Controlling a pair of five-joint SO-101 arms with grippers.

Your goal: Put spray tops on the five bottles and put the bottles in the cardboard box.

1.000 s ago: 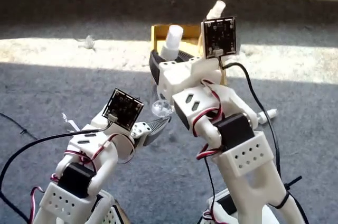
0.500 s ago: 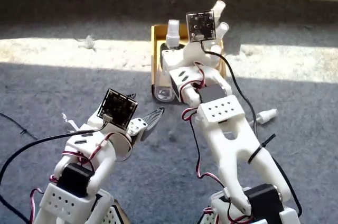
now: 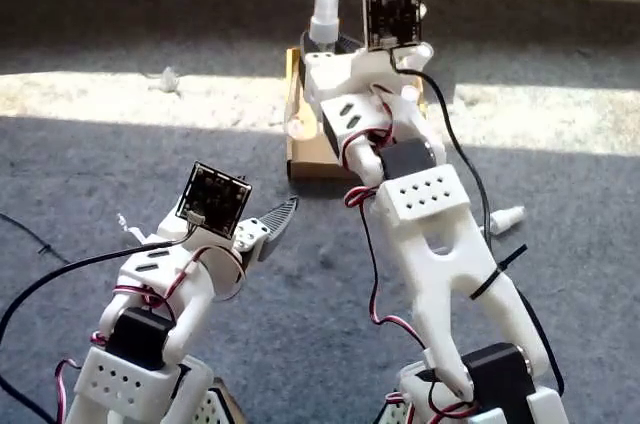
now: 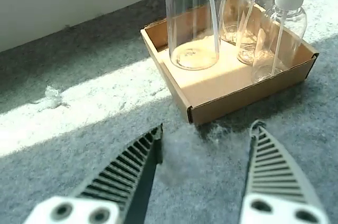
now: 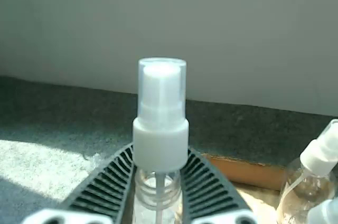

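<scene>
Here, right tool (image 5: 160,154): pressed in on the neck of a clear spray bottle (image 5: 158,187), its ribbed black fingers (image 5: 113,182) on either side just under the white collar. In the high view this tool (image 3: 322,49) sits at the far end of the outstretched right arm, over the box.
Held bottle: upright in the right wrist view, with its white spray top (image 5: 160,108) already fitted and a thin dip tube running down inside. From the left wrist view its round base (image 4: 193,55) is over the left side of the box floor; whether it touches the floor I cannot tell.
Cardboard box (image 4: 243,100): shallow and open-topped, on the grey carpeted surface (image 4: 84,145), partly in a band of sunlight. In the high view its near wall (image 3: 312,162) shows below the right arm.
Other bottles (image 4: 279,34): three clear ones stand inside the box beside the held one, close together – at least two show white tops.
Left tool (image 4: 207,128): spread wide with nothing between its fingers, low over the surface in front of the box and apart from it. In the high view it (image 3: 275,224) points toward the box.
Loose piece (image 3: 505,216): small and white, lying on the surface to the right of the right arm – too small to name surely.
</scene>
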